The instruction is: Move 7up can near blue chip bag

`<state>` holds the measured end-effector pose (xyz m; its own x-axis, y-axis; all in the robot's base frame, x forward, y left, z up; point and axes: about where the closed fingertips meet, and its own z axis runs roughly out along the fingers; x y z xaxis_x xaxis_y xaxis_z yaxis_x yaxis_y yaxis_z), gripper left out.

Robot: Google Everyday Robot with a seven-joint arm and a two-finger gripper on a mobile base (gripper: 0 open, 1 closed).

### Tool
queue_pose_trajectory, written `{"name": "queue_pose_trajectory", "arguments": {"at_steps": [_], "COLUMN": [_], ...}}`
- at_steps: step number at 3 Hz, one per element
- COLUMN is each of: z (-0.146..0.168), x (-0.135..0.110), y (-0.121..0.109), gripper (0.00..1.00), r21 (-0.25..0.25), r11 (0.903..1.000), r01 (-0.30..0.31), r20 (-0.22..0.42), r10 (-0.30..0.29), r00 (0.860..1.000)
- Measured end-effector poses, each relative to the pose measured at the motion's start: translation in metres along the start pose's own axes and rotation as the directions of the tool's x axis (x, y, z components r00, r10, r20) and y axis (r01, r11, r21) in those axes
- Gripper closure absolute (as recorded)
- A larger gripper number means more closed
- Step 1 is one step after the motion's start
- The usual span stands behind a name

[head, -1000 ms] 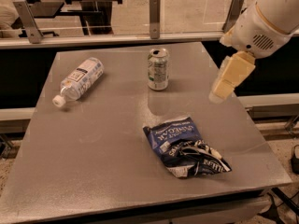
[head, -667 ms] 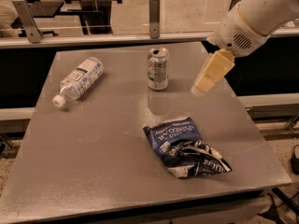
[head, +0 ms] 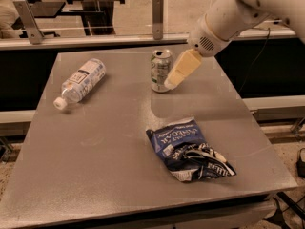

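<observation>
The 7up can [head: 159, 69] stands upright at the back middle of the grey table [head: 105, 156]. It is silver and green with a shiny top rim. The blue chip bag [head: 188, 150] lies crumpled at the front right of the table, well apart from the can. My gripper [head: 172, 80] comes in from the upper right on a white arm. Its cream-coloured fingertips [head: 183, 68] are at the can's right side, very close to it or just touching it.
A clear plastic bottle [head: 81, 82] with a white cap lies on its side at the back left of the table. A low glass and metal barrier [head: 157, 18] runs behind the table. The table's front edge is near the bottom of the view.
My gripper has moved left and down from the table's right side to the right side of the can. The can, bag and bottle have not moved.
</observation>
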<state>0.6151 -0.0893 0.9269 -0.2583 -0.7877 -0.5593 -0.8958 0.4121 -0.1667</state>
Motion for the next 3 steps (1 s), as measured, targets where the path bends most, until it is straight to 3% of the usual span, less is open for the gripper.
{"name": "queue_pose_trajectory", "arguments": {"at_steps": [2,3], "z": [0.055,0.064], "x": [-0.018,-0.021], "y": [-0.016,-0.016], "gripper": [0.01,0.23], "r21": [-0.042,-0.064], "r11": [0.9975,0.9955], "r01": [-0.057,-0.069], "r20": [0.01,0.018], "r10": [0.057,0.071], "r00": [0.998,0.997]}}
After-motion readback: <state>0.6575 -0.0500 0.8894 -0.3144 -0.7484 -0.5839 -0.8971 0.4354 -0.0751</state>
